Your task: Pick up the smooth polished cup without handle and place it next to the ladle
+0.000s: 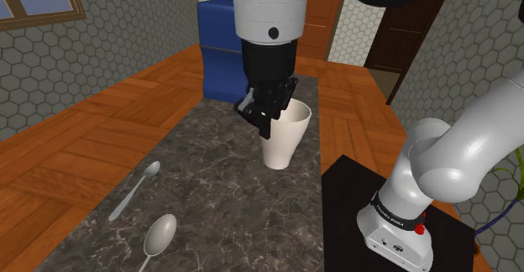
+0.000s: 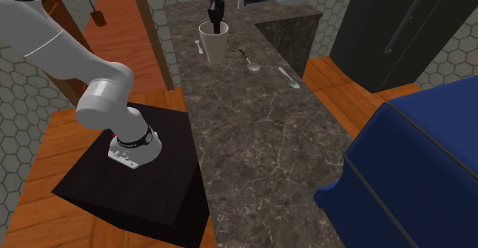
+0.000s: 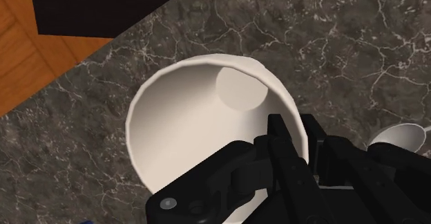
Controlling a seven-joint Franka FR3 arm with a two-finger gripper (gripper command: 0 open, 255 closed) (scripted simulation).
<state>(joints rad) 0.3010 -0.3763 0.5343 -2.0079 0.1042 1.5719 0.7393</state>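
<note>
A plain white handleless cup (image 1: 284,140) stands upright on the dark marble counter (image 1: 227,211), near the edge beside the stand. My black gripper (image 1: 270,115) comes down from above and is shut on the cup's rim. In the wrist view one finger sits inside the cup (image 3: 207,119) and the other outside, with the gripper (image 3: 295,129) clasping the wall between them. The grey ladle (image 1: 159,235) with its large bowl lies toward the shoulder view's lower left, well apart from the cup. In the second exterior view the cup (image 2: 215,47) is far off, under the gripper (image 2: 217,26).
A thin spoon (image 1: 134,190) lies beside the ladle. Two utensils (image 2: 249,59) (image 2: 289,76) lie to the second exterior view's right of the cup. A blue seat (image 1: 220,52) stands at the counter's far end. The black stand (image 1: 369,203) adjoins the counter.
</note>
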